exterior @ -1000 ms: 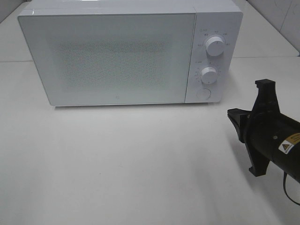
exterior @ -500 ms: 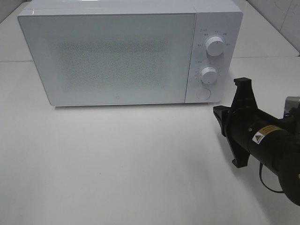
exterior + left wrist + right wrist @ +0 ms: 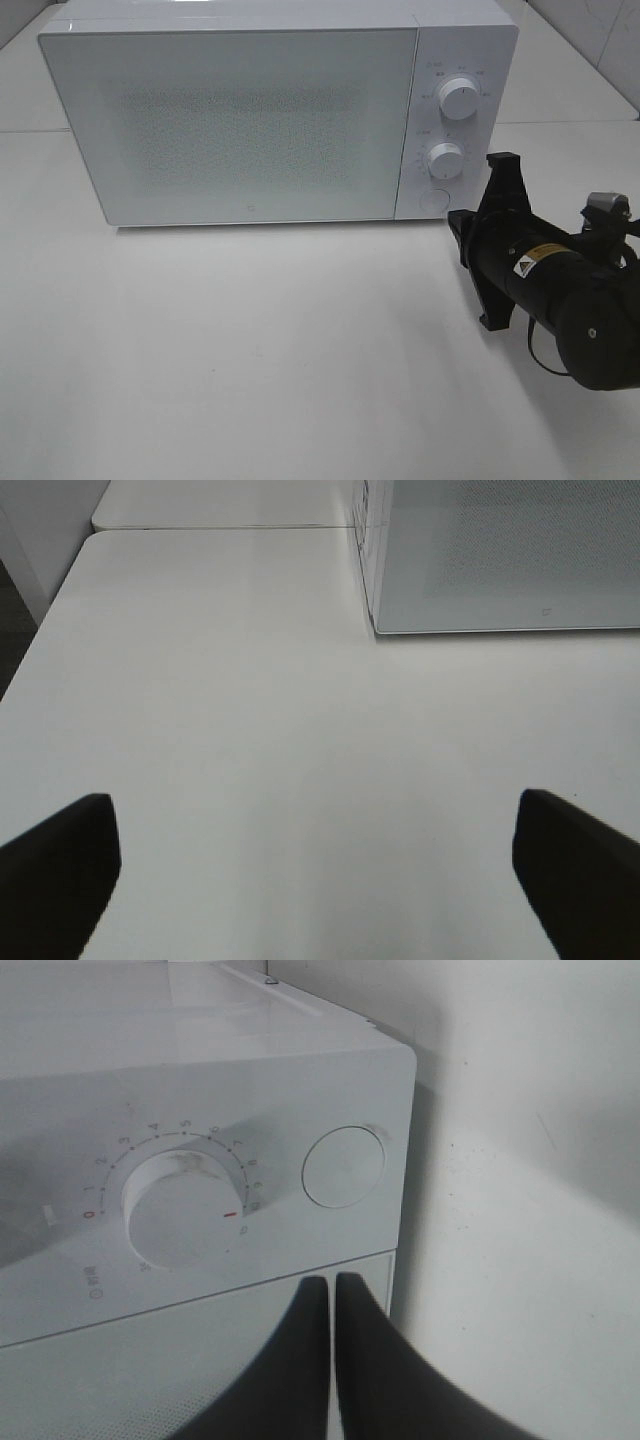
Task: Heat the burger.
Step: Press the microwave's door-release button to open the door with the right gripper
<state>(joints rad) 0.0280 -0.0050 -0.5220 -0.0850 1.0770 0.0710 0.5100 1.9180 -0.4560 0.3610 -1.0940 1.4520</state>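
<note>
The burger is out of view in every frame. A white microwave [image 3: 240,110] stands at the back of the table with its door closed. My right gripper [image 3: 458,228] is shut with nothing in it, and it points at the lower right corner of the microwave's control panel. In the right wrist view its closed fingertips [image 3: 330,1285] sit just short of the round button [image 3: 343,1165], beside the lower dial [image 3: 185,1210]. My left gripper [image 3: 320,880] is open and empty over bare table near the microwave's left front corner [image 3: 375,620]; it does not show in the exterior view.
The control panel carries an upper dial [image 3: 458,98], a lower dial [image 3: 446,159] and the round button [image 3: 433,200]. The white table [image 3: 250,340] spreads in front of the microwave. A tiled wall [image 3: 600,40] rises at the back right.
My right arm has moved left and toward the microwave's control panel, staying shut. The left gripper stays open.
</note>
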